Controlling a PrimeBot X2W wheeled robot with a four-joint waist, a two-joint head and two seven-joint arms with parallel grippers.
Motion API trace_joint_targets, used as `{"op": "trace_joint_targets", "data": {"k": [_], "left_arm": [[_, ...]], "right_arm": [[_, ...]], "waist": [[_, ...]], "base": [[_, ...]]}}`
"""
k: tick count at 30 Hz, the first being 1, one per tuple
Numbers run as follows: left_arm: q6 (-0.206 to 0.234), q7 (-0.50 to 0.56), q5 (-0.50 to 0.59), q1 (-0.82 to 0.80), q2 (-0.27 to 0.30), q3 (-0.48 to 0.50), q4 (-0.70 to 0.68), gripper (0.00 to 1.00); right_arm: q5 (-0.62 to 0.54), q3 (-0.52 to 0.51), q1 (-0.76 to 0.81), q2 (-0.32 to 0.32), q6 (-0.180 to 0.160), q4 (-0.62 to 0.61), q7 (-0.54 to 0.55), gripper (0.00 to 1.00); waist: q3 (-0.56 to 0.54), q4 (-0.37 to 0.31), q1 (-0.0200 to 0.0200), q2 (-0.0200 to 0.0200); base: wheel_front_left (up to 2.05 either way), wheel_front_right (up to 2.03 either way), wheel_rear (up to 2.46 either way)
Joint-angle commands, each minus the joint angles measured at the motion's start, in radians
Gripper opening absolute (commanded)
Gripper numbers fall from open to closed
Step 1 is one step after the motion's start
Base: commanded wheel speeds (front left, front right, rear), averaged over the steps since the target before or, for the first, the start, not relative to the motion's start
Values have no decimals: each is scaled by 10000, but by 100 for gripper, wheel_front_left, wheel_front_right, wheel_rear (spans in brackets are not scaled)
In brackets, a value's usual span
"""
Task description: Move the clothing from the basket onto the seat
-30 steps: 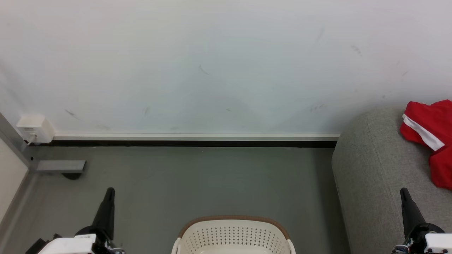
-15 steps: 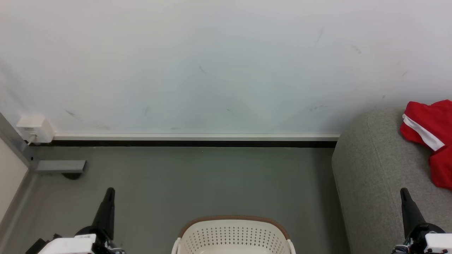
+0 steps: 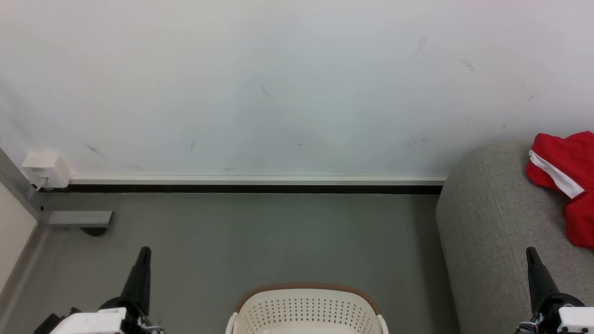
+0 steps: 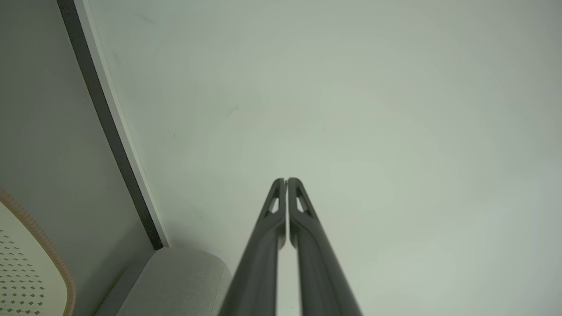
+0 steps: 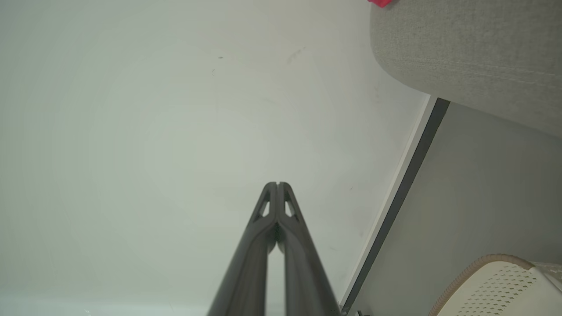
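Observation:
Red clothing (image 3: 566,181) with a white stripe lies on the grey seat (image 3: 492,222) at the right edge of the head view; a red scrap of clothing (image 5: 381,2) peeks over the seat (image 5: 474,52) in the right wrist view. The cream basket (image 3: 306,308) with a brown rim stands on the floor at bottom centre, its inside hidden. My left gripper (image 3: 145,251) is shut and holds nothing, left of the basket. My right gripper (image 3: 530,251) is shut and holds nothing, over the seat's front. Both point at the wall, as the left gripper (image 4: 286,181) and right gripper (image 5: 277,184) show in their wrist views.
A white wall with a white-and-black skirting (image 3: 255,183) runs across ahead. A white wall socket (image 3: 45,169) and a grey metal bracket (image 3: 79,218) sit at the left. Grey floor (image 3: 278,236) lies between wall, basket and seat.

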Motion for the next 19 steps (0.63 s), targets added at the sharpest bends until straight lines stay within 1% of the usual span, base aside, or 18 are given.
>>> {"op": "trace_joint_targets", "data": {"k": [1,19], "left_arm": [[-68,41,-141,-70,66,20,-40,0],[-68,39,-142,-70,66,20,-41,0]], "right_arm": [[22,-38,-138,-78,-24,-50,26,0],[22,-37,-138,-78,-24,-50,26,0]], "waist": [[0,0,1,0],[0,0,1,0]], "base": [[0,0,0],[0,0,0]]}}
